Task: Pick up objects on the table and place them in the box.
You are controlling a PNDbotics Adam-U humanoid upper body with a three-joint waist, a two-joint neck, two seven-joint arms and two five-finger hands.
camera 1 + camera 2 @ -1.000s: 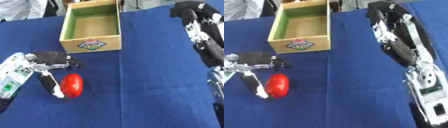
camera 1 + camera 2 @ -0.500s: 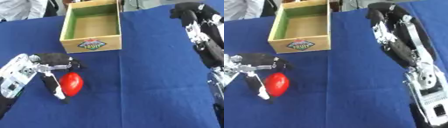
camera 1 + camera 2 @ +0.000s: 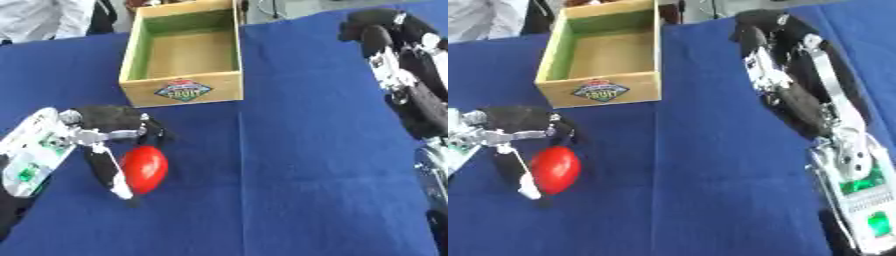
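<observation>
A red egg-shaped object [image 3: 145, 170] lies on the blue tablecloth at the lower left. My left hand [image 3: 109, 120] comes in from the left and is closing around it. The curled fingers [image 3: 150, 134] reach over its top and the thumb [image 3: 107, 172] runs down its left side. The wooden box [image 3: 184, 91] has a green inside and a fruit label on its front wall. It stands open and empty at the back, above the hand. My right hand [image 3: 779, 47] hangs raised at the right, fingers relaxed, holding nothing.
The blue cloth [image 3: 289, 165] covers the whole table. My right forearm [image 3: 846, 165] fills the right edge down to the lower corner. A person in white [image 3: 44, 17] stands beyond the far left edge.
My left hand has shifted slightly lower and drawn in on the red object, thumb closer to its side. The red object and the right arm have stayed in place.
</observation>
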